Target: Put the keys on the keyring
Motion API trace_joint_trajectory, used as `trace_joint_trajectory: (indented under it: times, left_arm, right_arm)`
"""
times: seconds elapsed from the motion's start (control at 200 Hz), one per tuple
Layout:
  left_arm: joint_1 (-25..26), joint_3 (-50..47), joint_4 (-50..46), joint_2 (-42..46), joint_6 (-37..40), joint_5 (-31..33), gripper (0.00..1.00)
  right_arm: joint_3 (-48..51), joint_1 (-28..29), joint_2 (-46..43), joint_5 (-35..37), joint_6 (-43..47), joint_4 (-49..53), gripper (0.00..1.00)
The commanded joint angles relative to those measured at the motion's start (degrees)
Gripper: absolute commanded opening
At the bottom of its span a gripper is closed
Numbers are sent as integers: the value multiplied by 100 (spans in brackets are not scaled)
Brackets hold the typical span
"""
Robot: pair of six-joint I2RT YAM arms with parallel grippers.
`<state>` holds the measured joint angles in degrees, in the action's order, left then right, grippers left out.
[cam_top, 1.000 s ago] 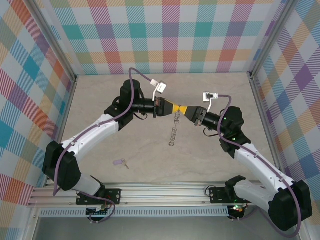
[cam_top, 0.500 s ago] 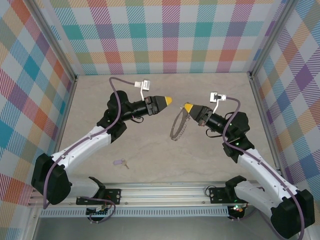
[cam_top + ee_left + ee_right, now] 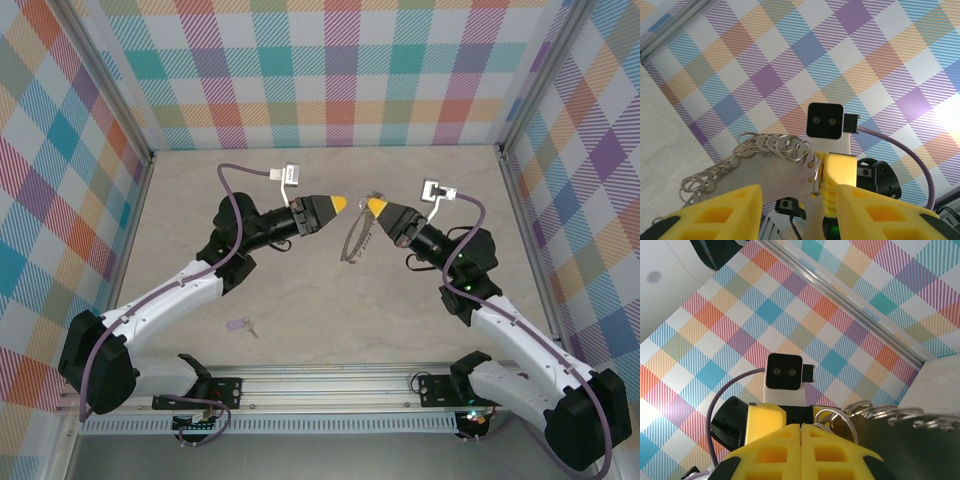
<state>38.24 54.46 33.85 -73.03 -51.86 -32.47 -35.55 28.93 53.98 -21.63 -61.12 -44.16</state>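
Observation:
The keyring, a silver hoop edged with small loops, hangs from my right gripper, which is shut on its upper edge well above the table. My left gripper points at it from the left, tips a short gap apart from the right one, open and holding nothing. In the left wrist view the keyring curves just beyond my open left gripper. In the right wrist view my right gripper is shut, with the keyring at its right. The lilac-headed key lies on the table near the front left.
The pale table is boxed in by plaid walls at the back and both sides. An aluminium rail with both arm bases runs along the near edge.
A second ago both grippers met at the keyring. My left gripper let go, opened and pulled back left, then came near again. The right gripper swung the keyring up and back.

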Motion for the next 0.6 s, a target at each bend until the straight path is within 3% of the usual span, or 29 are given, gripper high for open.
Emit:
trace_joint_trajectory:
  times: [0.0, 0.595]
  left_arm:
    - [145, 82, 395, 82, -53, 61, 42]
    - [358, -29, 649, -88, -44, 115, 39]
  right_arm:
    - [-137, 119, 7, 192, -75, -547, 0]
    - [-308, 342, 551, 291, -217, -971, 0]
